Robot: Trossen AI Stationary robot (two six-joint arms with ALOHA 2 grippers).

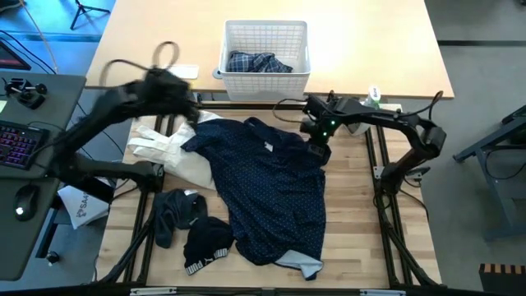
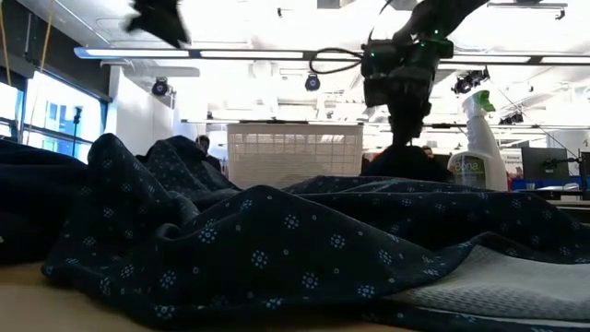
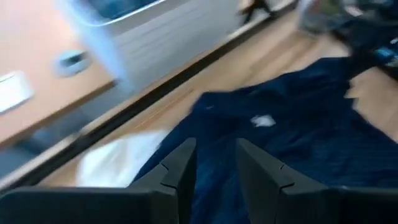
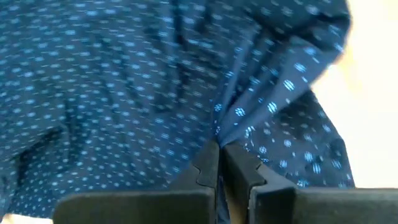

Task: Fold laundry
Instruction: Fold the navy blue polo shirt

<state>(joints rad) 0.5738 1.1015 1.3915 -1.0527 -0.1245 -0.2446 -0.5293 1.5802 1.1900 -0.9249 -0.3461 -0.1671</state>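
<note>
Worktop: pale wood (image 1: 148,33), dark rails across it.
Ceiling: long fluorescent strips (image 2: 230,53).
Windows: bright panes (image 2: 51,120) on one side.
Side desk: keyboard (image 1: 18,144), mouse (image 1: 25,200).
Floor: grey (image 1: 485,49).

The dotted shirt (image 1: 271,193) lies spread across the middle of the table (image 1: 353,247), with the small pieces (image 1: 191,232) at its left toward the near edge and a pale cloth (image 1: 168,146) under its left shoulder. The basket (image 1: 265,51) stands behind it near the far edge, holding the plaid shirt (image 1: 259,62). A spray bottle (image 2: 479,138) seems to stand to the basket's right.
</note>
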